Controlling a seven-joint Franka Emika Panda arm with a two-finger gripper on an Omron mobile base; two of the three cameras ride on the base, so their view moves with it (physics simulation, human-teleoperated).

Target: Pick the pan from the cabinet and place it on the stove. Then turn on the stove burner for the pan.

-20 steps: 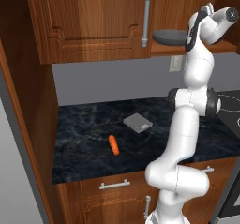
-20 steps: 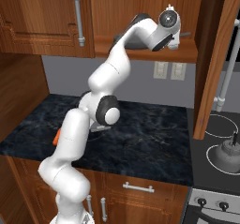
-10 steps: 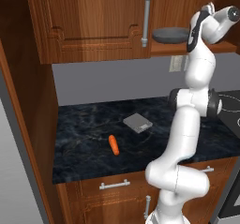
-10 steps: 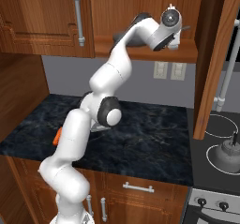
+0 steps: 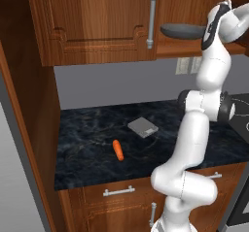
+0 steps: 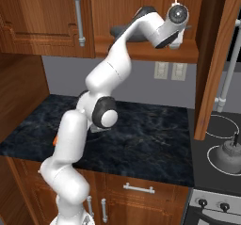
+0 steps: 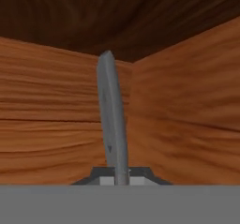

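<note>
From the closed cabinet (image 5: 97,27) door rightward, the pan (image 5: 182,30) is held just above the open shelf — not lifted out yet. The gripper (image 7: 120,178) is clamped on the pan's handle. Far right, the stove (image 6: 214,132) waits, a kettle (image 6: 229,154) on it — placing and burner remain.

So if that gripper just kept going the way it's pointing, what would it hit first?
Likely the cabinet's wooden back wall, beyond the pan it's shut on; how far is unclear.
</note>
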